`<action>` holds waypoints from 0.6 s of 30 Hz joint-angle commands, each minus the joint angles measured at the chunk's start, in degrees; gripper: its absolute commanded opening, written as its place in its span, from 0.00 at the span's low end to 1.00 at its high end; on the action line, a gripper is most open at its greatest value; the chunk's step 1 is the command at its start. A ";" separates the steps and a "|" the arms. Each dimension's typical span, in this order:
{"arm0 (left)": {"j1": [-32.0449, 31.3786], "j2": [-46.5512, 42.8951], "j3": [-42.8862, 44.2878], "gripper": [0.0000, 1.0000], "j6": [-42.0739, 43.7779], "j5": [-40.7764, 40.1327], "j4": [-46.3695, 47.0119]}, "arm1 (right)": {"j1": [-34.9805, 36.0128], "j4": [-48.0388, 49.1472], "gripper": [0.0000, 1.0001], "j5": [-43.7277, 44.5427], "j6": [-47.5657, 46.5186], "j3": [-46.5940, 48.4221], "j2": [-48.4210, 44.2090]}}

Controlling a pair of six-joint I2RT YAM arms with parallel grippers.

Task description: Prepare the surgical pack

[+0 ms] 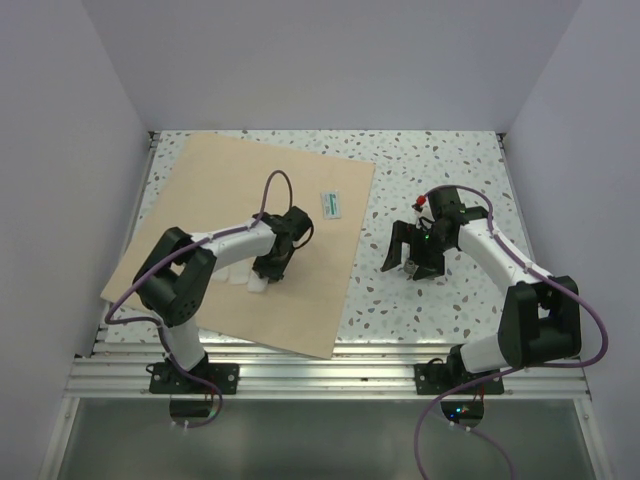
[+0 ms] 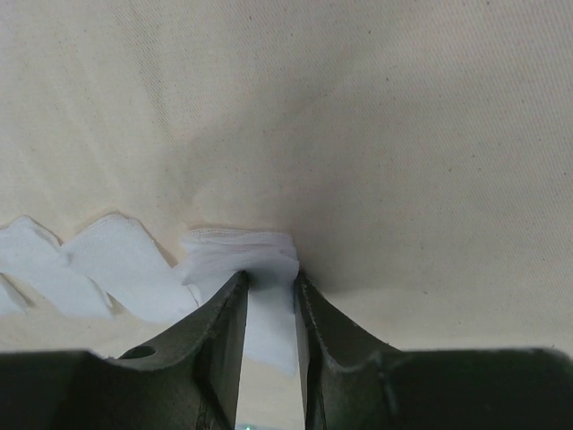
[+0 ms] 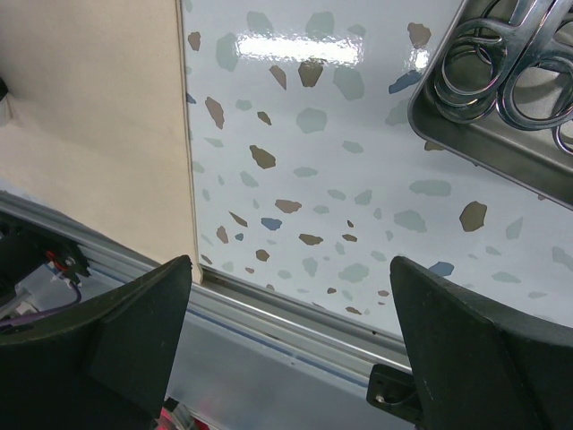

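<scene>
The tan wrap sheet (image 1: 210, 190) lies spread flat on the left half of the table. My left gripper (image 1: 268, 272) is down on it, closing on the edge of a white gauze square (image 2: 242, 253). More gauze squares (image 2: 112, 264) lie in a row to its left, and they show in the top view too (image 1: 238, 275). My right gripper (image 1: 412, 262) hangs open and empty over the speckled tabletop, right of the sheet's edge (image 3: 89, 107). The right wrist view shows the steel tray (image 3: 466, 134) with scissors' ring handles (image 3: 537, 90) in it, beyond the open gripper (image 3: 286, 269).
A small white packet with green print (image 1: 332, 204) lies near the sheet's right edge. An aluminium rail (image 1: 330, 375) runs along the table's near edge, just below my right gripper in its wrist view (image 3: 295, 313). White walls enclose the table on three sides.
</scene>
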 commanded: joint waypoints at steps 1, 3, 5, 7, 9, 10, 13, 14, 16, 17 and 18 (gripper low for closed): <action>-0.39 5.61 -3.58 0.32 -0.67 10.28 6.96 | -0.13 -0.77 0.96 0.40 -0.52 1.87 -0.32; -0.30 5.79 -3.85 0.31 -0.84 9.84 7.31 | -0.13 -0.86 0.96 0.49 -0.52 1.87 -0.41; 0.05 6.14 -4.20 0.26 -0.76 9.23 7.31 | -0.22 -0.68 0.97 0.40 -0.52 1.78 -0.76; 0.14 6.66 -4.29 0.25 -0.67 7.92 7.40 | -0.22 -0.77 0.97 0.31 -0.43 1.43 -0.94; 0.23 7.02 -4.29 0.21 -0.76 6.86 7.14 | -0.22 -0.77 0.97 0.14 -0.43 1.34 -1.11; 0.23 7.10 -4.03 0.20 -0.84 5.63 7.05 | -0.13 -0.85 0.97 0.14 -0.52 1.34 -1.11; 0.32 7.02 -3.32 0.16 -1.28 3.35 6.35 | -0.13 -0.94 0.97 0.14 -0.61 1.69 -1.29; 0.32 6.84 -3.15 0.13 -1.54 2.81 6.26 | -0.13 -1.03 0.97 0.14 -0.61 1.70 -1.29; 0.41 6.05 -2.45 0.09 -1.90 1.50 5.47 | -0.13 -1.03 0.97 -0.04 -0.52 1.96 -1.20; 0.41 5.88 -2.18 0.06 -2.16 0.88 5.21 | -0.13 -1.03 0.97 -0.13 -0.43 2.05 -1.38; 0.32 5.61 -1.74 0.04 -2.34 0.18 4.16 | -0.05 -1.03 0.98 -0.13 -0.52 2.05 -1.38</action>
